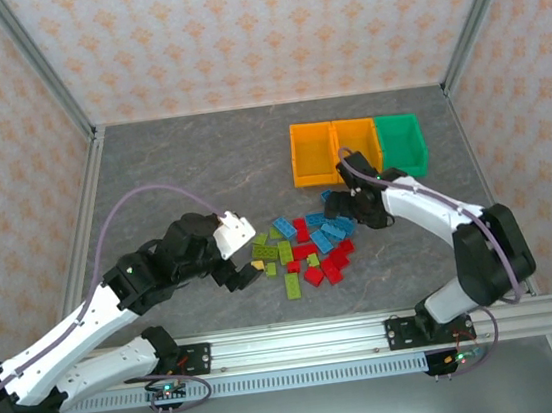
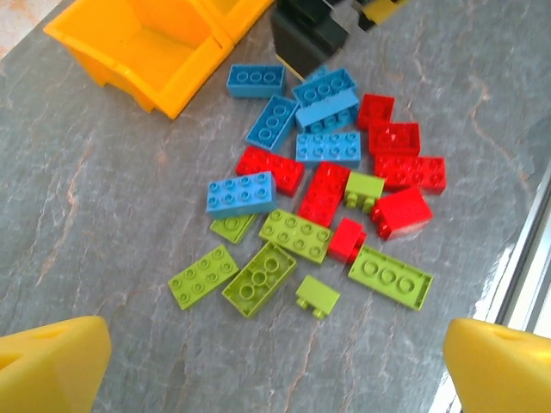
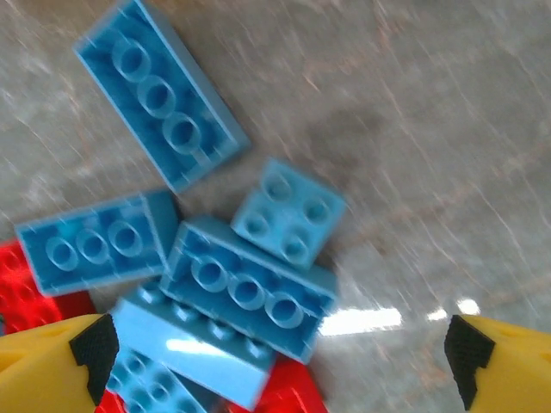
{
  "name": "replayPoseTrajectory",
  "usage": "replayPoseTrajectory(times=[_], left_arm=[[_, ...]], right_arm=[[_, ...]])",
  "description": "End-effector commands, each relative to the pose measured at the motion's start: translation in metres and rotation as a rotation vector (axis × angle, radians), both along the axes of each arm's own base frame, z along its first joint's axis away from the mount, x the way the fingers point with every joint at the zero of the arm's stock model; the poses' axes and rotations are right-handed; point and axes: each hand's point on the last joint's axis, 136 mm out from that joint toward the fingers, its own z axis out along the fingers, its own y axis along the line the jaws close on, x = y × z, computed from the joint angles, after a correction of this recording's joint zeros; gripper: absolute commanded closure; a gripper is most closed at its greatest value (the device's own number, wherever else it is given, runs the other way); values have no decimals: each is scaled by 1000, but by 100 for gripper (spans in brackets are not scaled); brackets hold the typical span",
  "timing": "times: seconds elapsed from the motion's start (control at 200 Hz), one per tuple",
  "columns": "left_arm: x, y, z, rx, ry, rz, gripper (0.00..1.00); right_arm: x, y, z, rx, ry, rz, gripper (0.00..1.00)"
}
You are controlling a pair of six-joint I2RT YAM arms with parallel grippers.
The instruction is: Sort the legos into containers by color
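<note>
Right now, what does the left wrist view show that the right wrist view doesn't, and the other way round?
Left wrist view: the lime green legos and an orange bin beyond the pile, with the open left gripper at the bottom edge. Right wrist view: a close look at a small square blue lego lying against longer ones, above the open right gripper. Shared: blue legos, red legos and the grey table.

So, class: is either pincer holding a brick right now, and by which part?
Nothing is held. The left pincer is open near the green bricks, the right pincer open over the blue bricks.
</note>
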Motion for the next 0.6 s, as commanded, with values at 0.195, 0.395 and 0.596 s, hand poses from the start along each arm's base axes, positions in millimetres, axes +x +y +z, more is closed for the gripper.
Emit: replayPoseTrajectory(times=[0.195, 0.395, 0.596], left_arm=[[-2, 21, -8, 89, -82, -4, 0], [-9, 23, -3, 60, -121, -41, 0], [-13, 22, -4, 45, -127, -68, 0]], right_arm=[[72, 32, -14, -54, -57, 139, 21], [79, 29, -37, -113, -5, 147, 33], [72, 35, -42, -75, 10, 172, 57]])
